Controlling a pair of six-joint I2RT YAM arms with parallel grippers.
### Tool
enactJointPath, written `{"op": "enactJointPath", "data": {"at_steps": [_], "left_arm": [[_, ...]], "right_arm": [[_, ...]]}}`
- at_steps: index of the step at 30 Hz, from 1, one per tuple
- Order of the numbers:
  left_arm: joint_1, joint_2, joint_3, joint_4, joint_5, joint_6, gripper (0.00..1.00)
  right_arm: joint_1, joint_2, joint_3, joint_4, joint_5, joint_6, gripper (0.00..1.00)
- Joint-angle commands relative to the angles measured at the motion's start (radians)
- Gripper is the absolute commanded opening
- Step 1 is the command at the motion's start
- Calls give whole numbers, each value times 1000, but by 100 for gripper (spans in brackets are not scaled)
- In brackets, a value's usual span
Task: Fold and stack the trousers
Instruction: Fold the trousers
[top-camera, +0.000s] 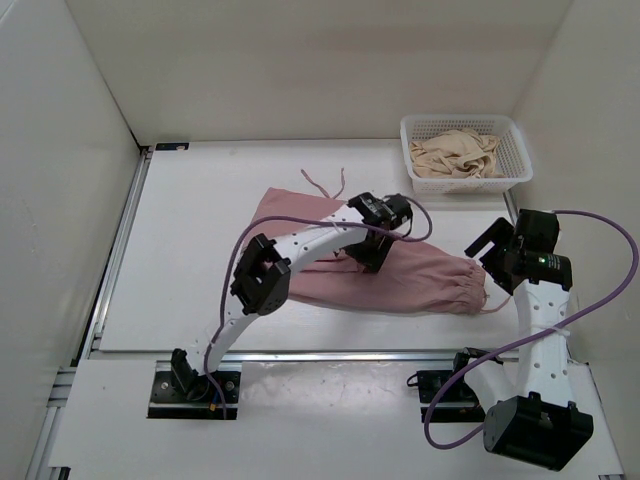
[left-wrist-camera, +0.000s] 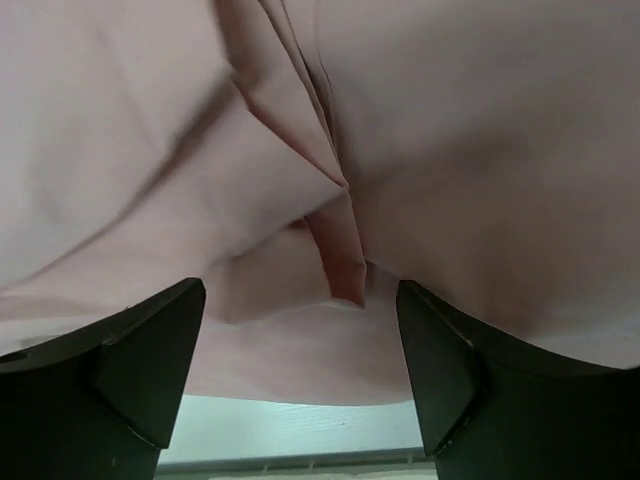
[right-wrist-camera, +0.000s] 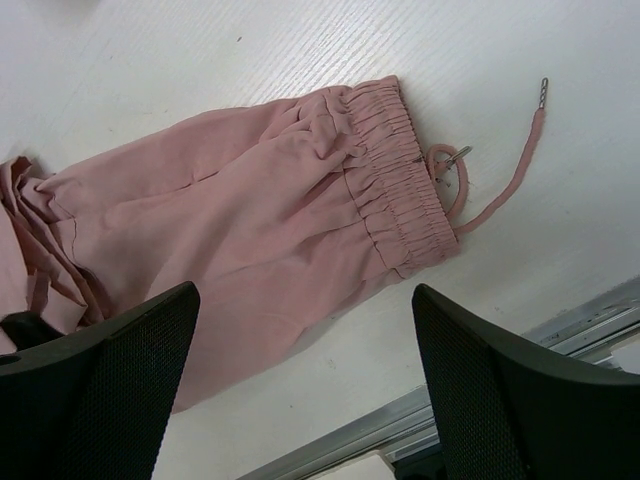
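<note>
Overhead, the dusty-pink trousers lie crumpled across the middle of the white tabletop, their length running from about 10 o'clock toward 4 o'clock. A thin drawstring trails off the cloth toward 12 o'clock. The left tool is down on the middle of the fabric. The right tool hangs just beside the gathered end of the trousers, at their 3 o'clock, and is not touching them. A white basket sits at the tabletop's 1 o'clock corner with a beige garment bunched inside.

From the left wrist, pink cloth fills nearly the whole view in soft folds, with one sharp crease pointing down toward 6 o'clock. The two black fingers stand wide apart at 7 and 5 o'clock, and nothing is pinched between them.

From the right wrist, this tool's jaws are spread wide and empty above the tabletop. The elastic waistband lies toward 1 o'clock, and a metal-tipped cord loops away from it toward 2 o'clock.
</note>
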Motion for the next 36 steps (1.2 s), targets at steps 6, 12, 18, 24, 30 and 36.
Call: {"op": "enactJointPath", "data": {"at_steps": [6,12,18,24,30,36], "left_arm": [[12,-4,-26,-2,-50,-23,81],[12,45,43,-13,-106,-45,70],[23,77,66,30,-77,-19,63],[23,7,69,10,-71,-29,10],[61,-221,-1,10,-71,-20,10],[50,-343,-89,-1,-80,-33,10]], "right_arm": [[1,-6,-1,-11,15,-30,92],[1,-6,-1,-2,6,-30,92],[1,-6,-1,-2,6,-30,92],[1,-6,18,-2,6,-30,92],[1,3,27,-2,6,-30,92],[1,3,27,-2,-3,-30,92]]}}
